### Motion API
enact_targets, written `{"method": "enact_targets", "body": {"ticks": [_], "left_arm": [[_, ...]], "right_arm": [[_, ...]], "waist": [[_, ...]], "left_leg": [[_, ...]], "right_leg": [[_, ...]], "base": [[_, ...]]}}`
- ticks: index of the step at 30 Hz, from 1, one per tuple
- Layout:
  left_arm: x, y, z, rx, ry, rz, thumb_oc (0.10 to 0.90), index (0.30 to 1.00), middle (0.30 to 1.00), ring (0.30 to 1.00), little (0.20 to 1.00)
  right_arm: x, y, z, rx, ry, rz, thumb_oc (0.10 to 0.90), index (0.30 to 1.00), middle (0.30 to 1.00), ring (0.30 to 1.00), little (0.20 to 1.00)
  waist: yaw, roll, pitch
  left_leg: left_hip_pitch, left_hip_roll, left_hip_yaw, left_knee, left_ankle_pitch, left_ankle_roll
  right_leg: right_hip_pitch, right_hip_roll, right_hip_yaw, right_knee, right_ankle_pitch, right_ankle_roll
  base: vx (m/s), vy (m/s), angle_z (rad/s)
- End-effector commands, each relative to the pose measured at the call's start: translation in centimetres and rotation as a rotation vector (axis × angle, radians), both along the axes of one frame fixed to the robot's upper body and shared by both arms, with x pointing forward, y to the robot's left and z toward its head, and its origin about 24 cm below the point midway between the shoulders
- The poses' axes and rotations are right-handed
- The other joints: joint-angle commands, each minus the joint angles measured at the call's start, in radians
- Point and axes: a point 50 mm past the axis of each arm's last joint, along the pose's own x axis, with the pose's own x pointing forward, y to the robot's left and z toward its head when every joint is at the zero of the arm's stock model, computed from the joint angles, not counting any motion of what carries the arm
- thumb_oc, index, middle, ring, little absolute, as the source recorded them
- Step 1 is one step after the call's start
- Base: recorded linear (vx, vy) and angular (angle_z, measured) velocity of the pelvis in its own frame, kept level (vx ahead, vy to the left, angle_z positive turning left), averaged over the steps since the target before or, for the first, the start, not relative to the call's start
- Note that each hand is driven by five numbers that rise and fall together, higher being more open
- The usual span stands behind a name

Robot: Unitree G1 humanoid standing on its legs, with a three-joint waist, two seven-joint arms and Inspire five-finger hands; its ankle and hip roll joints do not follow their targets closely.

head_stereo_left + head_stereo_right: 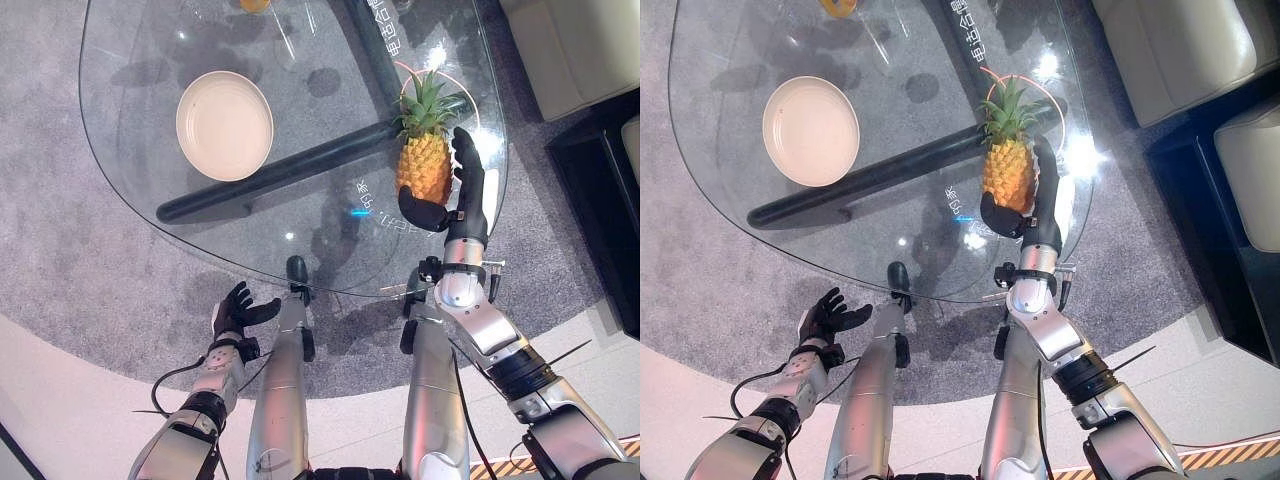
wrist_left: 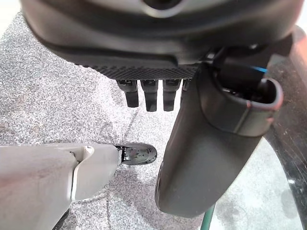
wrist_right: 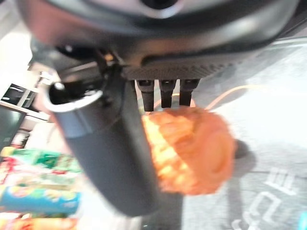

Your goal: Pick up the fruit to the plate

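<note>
The right hand (image 1: pixel 462 195) stood beside the pineapple (image 1: pixel 424 165) on the glass table (image 1: pixel 150 150), fingers straight along its side and thumb under its base, not closed. The plate (image 1: pixel 224 125) lay well apart. The left hand (image 1: pixel 236 312) hung open below the table's edge.

Glass table (image 1: pixel 150 180) with cream plate (image 1: pixel 224 124), pineapple (image 1: pixel 424 160) well apart.

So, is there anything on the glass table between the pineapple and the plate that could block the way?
Nothing visible does. The pineapple stands at the right hand; the plate lies to the left on the glass table. Only bare glass lies between them; the dark bar is under the glass.
</note>
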Motion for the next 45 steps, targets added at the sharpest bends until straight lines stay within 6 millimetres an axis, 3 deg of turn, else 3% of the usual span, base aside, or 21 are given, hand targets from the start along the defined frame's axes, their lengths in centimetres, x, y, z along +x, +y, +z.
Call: {"method": "enact_targets", "body": {"ticks": [1, 24, 25, 26, 27, 41, 45], "left_arm": [[-1.8, 1.2, -1.5, 0.043, 0.061, 0.036, 0.800, 0.900, 0.900, 0.900, 0.900], [-1.6, 0.4, -1.5, 0.041, 0.067, 0.005, 0.800, 0.900, 0.900, 0.900, 0.900], [-1.6, 0.3, -1.5, 0.042, 0.067, 0.004, 0.800, 0.900, 0.900, 0.900, 0.900], [-1.6, 0.3, -1.5, 0.042, 0.067, 0.004, 0.800, 0.900, 0.900, 0.900, 0.900], [-1.6, 0.3, -1.5, 0.041, 0.067, 0.002, 0.800, 0.900, 0.900, 0.900, 0.900], [-1.5, 0.5, -1.3, 0.007, 0.042, 0.027, 0.800, 0.900, 0.900, 0.900, 0.900], [-1.4, 0.7, -1.0, -0.081, 0.010, 0.119, 0.800, 0.900, 0.900, 0.900, 0.900]], "right_arm": [[-0.1, 0.5, 2.3, 0.045, -0.104, 0.012, 0.800, 0.900, 0.900, 0.900, 0.900], [1.4, 1.2, 2.1, 0.028, -0.013, -0.030, 0.800, 0.900, 0.900, 0.900, 0.900], [1.4, 1.2, 2.1, 0.025, -0.013, -0.029, 0.646, 0.768, 0.768, 0.768, 0.746], [1.4, 1.2, 2.1, 0.024, -0.012, -0.029, 0.347, 0.512, 0.512, 0.512, 0.447], [1.5, 1.3, 2.1, 0.017, -0.014, -0.030, 0.100, 0.300, 0.300, 0.300, 0.200], [2.0, 0.7, 2.2, -0.031, 0.014, -0.053, 0.100, 0.300, 0.300, 0.300, 0.200], [2.0, 0.5, 2.3, -0.042, 0.004, -0.065, 0.100, 0.300, 0.300, 0.300, 0.200]], "waist": [[0.014, -0.005, -0.013], [0.034, 0.012, -0.013], [0.035, 0.013, -0.013], [0.035, 0.013, -0.013], [0.035, 0.014, -0.013], [0.039, 0.019, -0.013], [0.039, 0.022, -0.013]], "left_leg": [[-0.006, -0.050, -0.003, 0.086, -0.094, 0.018], [-0.007, -0.059, -0.007, 0.086, -0.089, 0.021], [-0.007, -0.059, -0.007, 0.086, -0.089, 0.021], [-0.007, -0.059, -0.007, 0.086, -0.089, 0.021], [-0.006, -0.059, -0.007, 0.085, -0.089, 0.021], [-0.003, -0.058, -0.007, 0.084, -0.089, 0.020], [-0.001, -0.060, -0.007, 0.083, -0.088, 0.020]], "right_leg": [[0.018, 0.039, -0.065, -0.127, 0.093, -0.021], [0.008, 0.040, -0.068, -0.113, 0.092, -0.027], [0.008, 0.039, -0.068, -0.113, 0.092, -0.027], [0.008, 0.039, -0.068, -0.113, 0.092, -0.027], [0.009, 0.039, -0.069, -0.114, 0.092, -0.027], [0.008, 0.037, -0.069, -0.111, 0.093, -0.025], [0.008, 0.038, -0.068, -0.111, 0.091, -0.026]], "base": [[0.00, 0.000, 0.00], [0.00, 0.000, 0.00], [0.00, 0.000, 0.00], [0.00, 0.000, 0.00], [0.00, 0.000, 0.00], [0.00, 0.000, 0.00], [0.00, 0.000, 0.00]]}}
